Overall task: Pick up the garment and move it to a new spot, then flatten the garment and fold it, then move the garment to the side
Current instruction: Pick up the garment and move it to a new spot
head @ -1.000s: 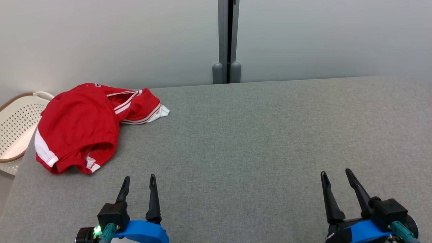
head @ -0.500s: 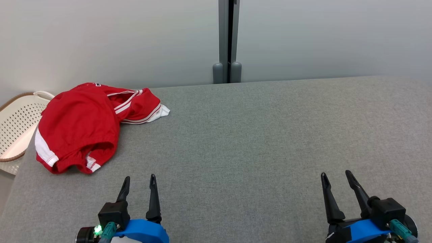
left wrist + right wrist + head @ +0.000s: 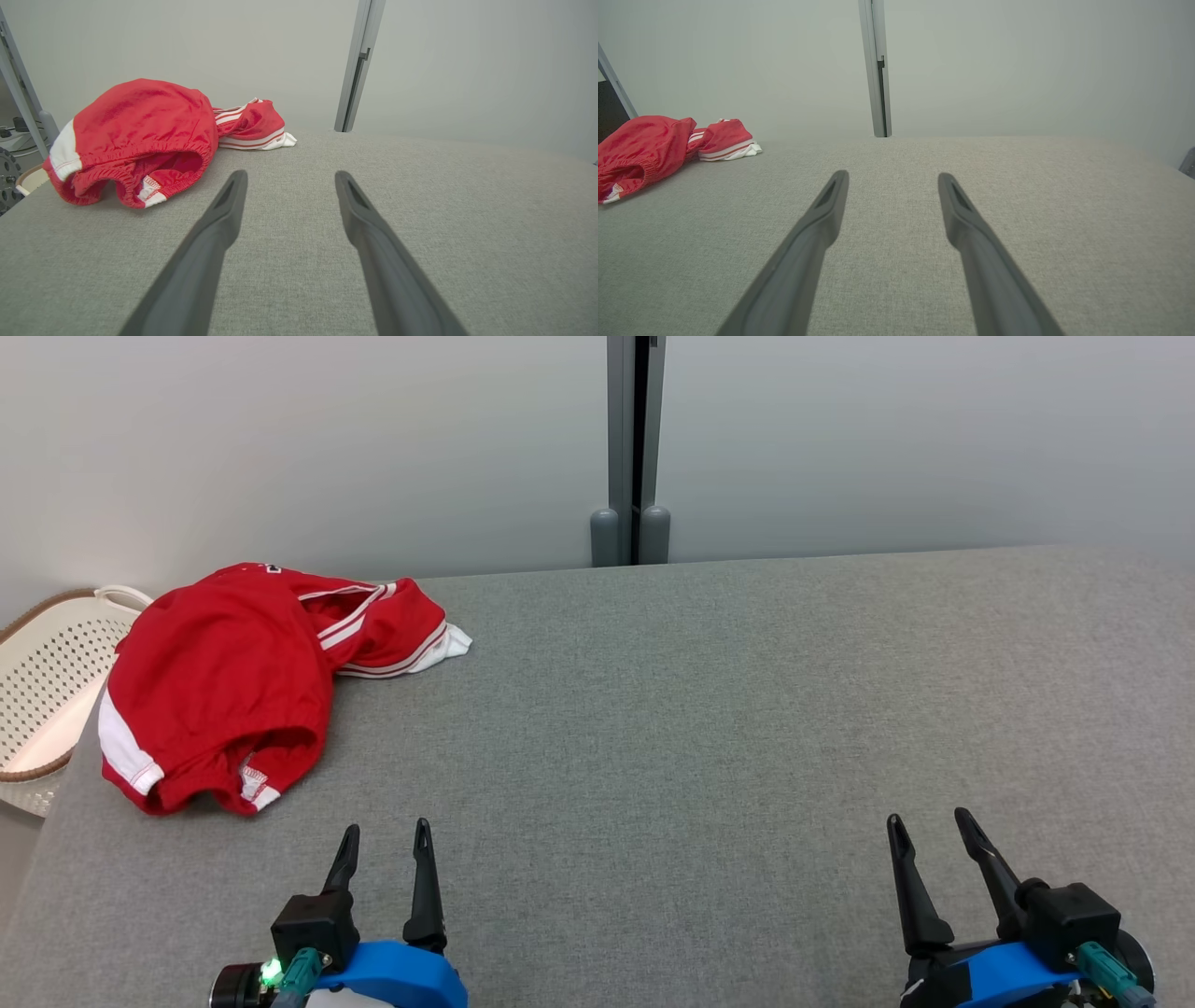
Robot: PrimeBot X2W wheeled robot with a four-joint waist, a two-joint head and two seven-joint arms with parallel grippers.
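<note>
The red garment [image 3: 219, 686] lies in a crumpled heap on the gray table [image 3: 709, 709]. It is at the left side of the head view, a bit above the middle. It has white bands and stripes. Its left side reaches the table's edge, just beside a white basket [image 3: 42, 691] with holes at the far left.

The left gripper [image 3: 386, 826] is at the bottom of the head view, left of the middle. Its two dark fingers are spread wide and hold nothing. The garment is up and to the left of it, near but not touching. In the left wrist view the garment sits in the upper left, with bare table between it and the fingertips.

The right gripper [image 3: 928, 816] is at the lower right. Its fingers are wide apart too, and it holds nothing. The garment is well apart from it, far across the table. In the right wrist view the garment is at the left edge.
</note>
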